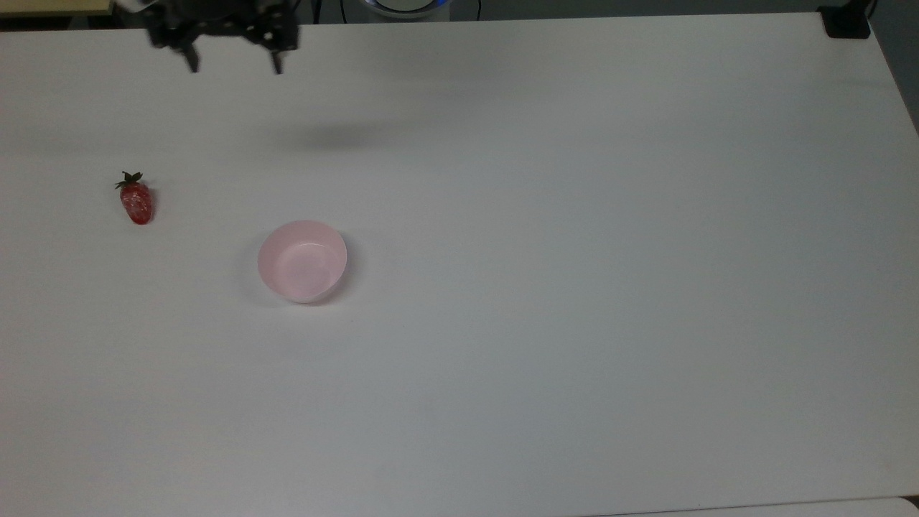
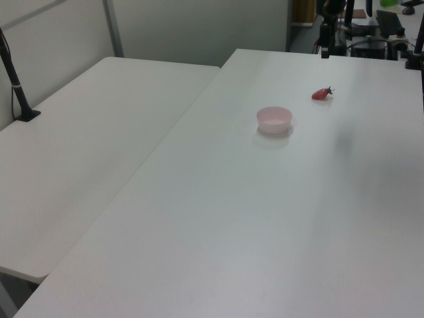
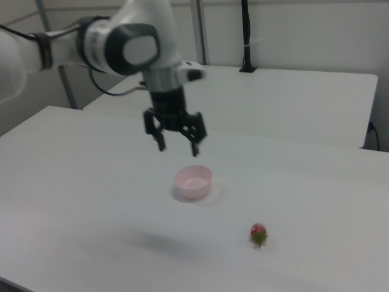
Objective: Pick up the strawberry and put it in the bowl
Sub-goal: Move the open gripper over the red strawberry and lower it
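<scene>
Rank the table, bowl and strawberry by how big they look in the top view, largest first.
1. The table, by far the largest.
2. The bowl.
3. The strawberry, clearly smaller than the bowl.
Bowl and strawberry lie on the same surface, so the order looks reliable.

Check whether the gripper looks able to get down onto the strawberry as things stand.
Probably yes. The strawberry lies alone on the table, well apart from the bowl, with nothing over or beside it. The gripper hangs above the table with fingers spread wide, so the way down looks free.
</scene>
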Tool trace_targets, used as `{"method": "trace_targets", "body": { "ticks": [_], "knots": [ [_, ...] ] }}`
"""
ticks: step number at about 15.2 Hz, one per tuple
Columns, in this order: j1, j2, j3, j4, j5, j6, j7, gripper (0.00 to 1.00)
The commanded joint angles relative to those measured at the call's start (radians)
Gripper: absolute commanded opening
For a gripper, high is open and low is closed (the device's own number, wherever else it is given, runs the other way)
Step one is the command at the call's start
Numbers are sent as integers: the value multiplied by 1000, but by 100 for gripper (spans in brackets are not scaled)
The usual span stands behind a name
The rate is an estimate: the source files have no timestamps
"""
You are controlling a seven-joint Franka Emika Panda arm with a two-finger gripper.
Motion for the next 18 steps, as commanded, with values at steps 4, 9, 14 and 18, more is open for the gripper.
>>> {"method": "trace_targets", "body": {
  "ticks": [4, 9, 14, 18],
  "knots": [
    [16, 235, -231, 26, 65, 229, -235, 100],
    [4, 383, -299, 26, 147, 358, -358, 100],
    [-6, 451, -314, 26, 227, 414, -394, 100],
    [-6, 500, -305, 23, 235, 507, -387, 100]
  ]
}}
